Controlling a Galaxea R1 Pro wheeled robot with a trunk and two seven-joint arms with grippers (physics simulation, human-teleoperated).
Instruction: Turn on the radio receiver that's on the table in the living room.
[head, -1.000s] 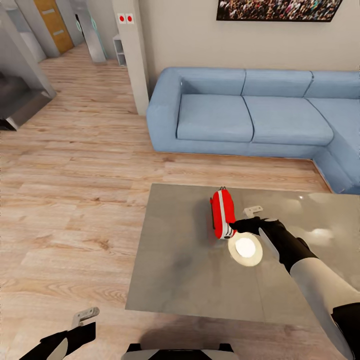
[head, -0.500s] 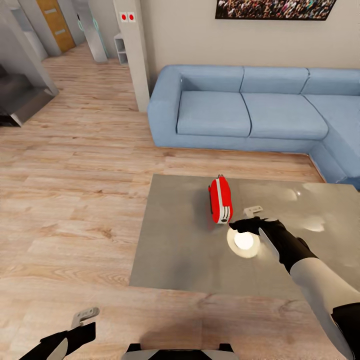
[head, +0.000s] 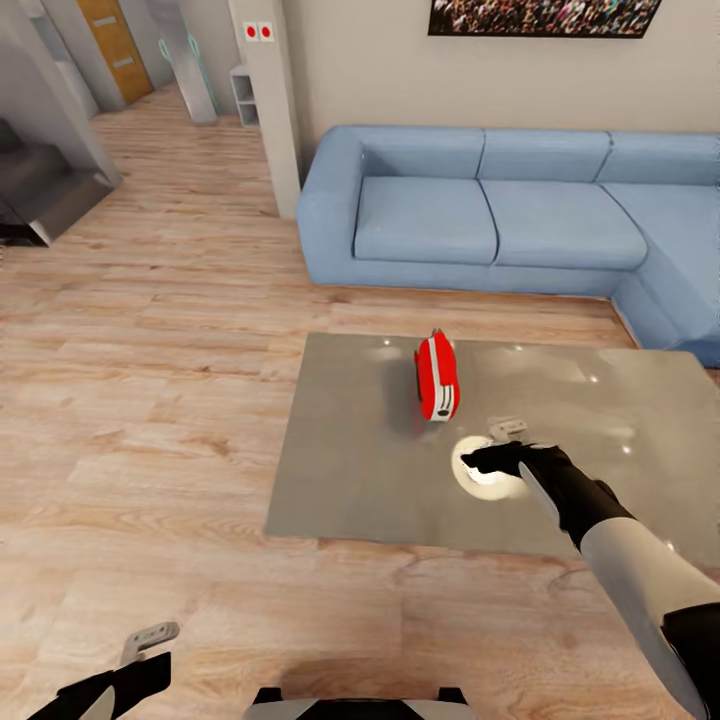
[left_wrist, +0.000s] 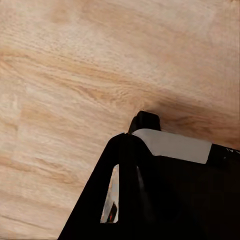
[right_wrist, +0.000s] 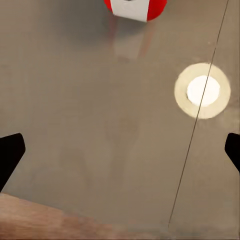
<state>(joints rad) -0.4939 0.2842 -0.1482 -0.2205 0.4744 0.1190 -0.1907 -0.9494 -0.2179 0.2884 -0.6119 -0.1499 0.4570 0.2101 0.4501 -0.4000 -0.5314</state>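
Robot arm hovers over living-room desk near red radio

The radio receiver (head: 438, 376) stands upright on the glossy grey desk (head: 360, 470), toward its far edge, before the blue sofa (head: 480, 215). The right tool (head: 492, 458), fingers released wide, hangs just nearer; the left tool (head: 130, 660), state unclear, sits over wood floor (head: 140, 400).

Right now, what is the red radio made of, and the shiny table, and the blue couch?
The radio receiver looks like smooth, hard, glossy red plastic with white-black trim, though that is only a guess. The table has a polished grey top, maybe glass or stone: it mirrors a bright lamp spot and the radio's red. The sofa looks like soft, matte light-blue fabric, with padded, seamed cushions.
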